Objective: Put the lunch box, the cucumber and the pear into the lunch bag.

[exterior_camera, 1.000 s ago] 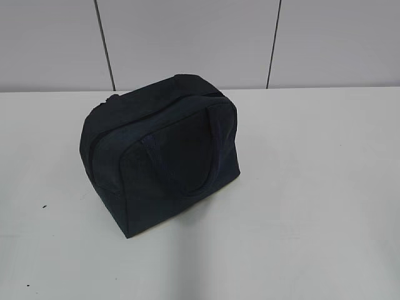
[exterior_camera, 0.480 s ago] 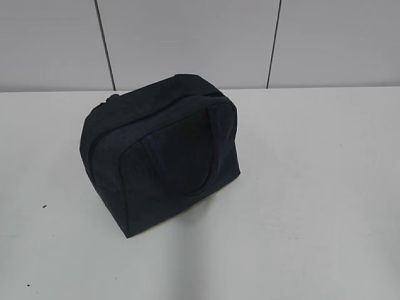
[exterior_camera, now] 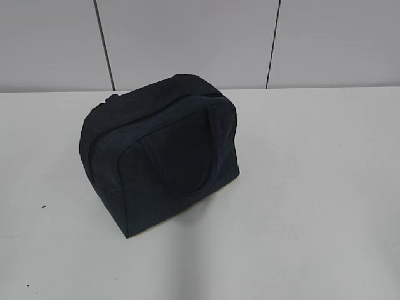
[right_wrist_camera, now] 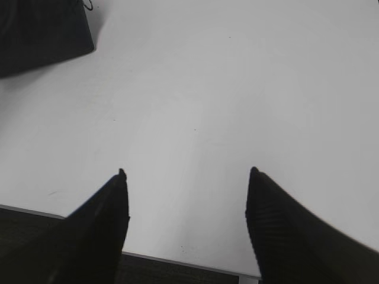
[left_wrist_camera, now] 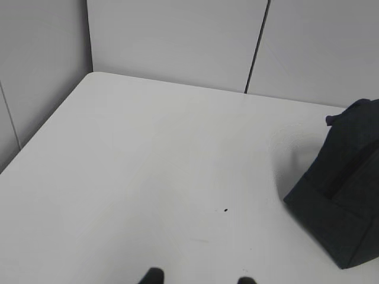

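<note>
Near the table's (exterior_camera: 312, 187) far edge, left of centre, the bag (exterior_camera: 159, 153) stands zipped, unmoved since a second ago. Right gripper (right_wrist_camera: 186, 177) gapes wide at the near edge; left gripper (left_wrist_camera: 198, 278) likewise spread, empty.

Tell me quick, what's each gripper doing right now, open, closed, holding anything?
Left gripper: open, holding nothing; only its two dark fingertips show above the white table.
Right gripper: open wide, holding nothing, above the same table.
</note>
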Robot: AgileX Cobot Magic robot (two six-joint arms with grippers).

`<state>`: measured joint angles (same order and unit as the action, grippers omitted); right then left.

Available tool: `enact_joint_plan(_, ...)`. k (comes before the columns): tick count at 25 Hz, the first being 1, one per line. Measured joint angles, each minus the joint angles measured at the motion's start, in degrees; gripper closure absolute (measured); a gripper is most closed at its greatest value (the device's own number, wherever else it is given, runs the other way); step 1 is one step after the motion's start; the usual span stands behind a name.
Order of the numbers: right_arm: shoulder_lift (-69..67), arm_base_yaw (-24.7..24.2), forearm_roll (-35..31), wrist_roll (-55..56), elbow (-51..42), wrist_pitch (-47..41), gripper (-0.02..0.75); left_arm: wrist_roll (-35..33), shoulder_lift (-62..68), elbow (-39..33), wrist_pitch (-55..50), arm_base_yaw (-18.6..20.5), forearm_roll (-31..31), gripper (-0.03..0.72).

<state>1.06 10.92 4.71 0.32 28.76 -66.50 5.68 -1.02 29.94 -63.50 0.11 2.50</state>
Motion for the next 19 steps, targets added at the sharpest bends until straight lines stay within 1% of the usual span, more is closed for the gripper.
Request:
enact_joint_plan(7, 0.00, 0.00, 0.00, 0.00, 0.00, 0.00, 0.247, 0.00, 0.00, 0.00, 0.00, -1.02, 0.00, 0.446)
enact_joint_plan(19, 0.00, 0.00, 0.00, 0.00, 0.00, 0.10, 0.247, 0.00, 0.00, 0.00, 0.00, -1.02, 0.00, 0.449)
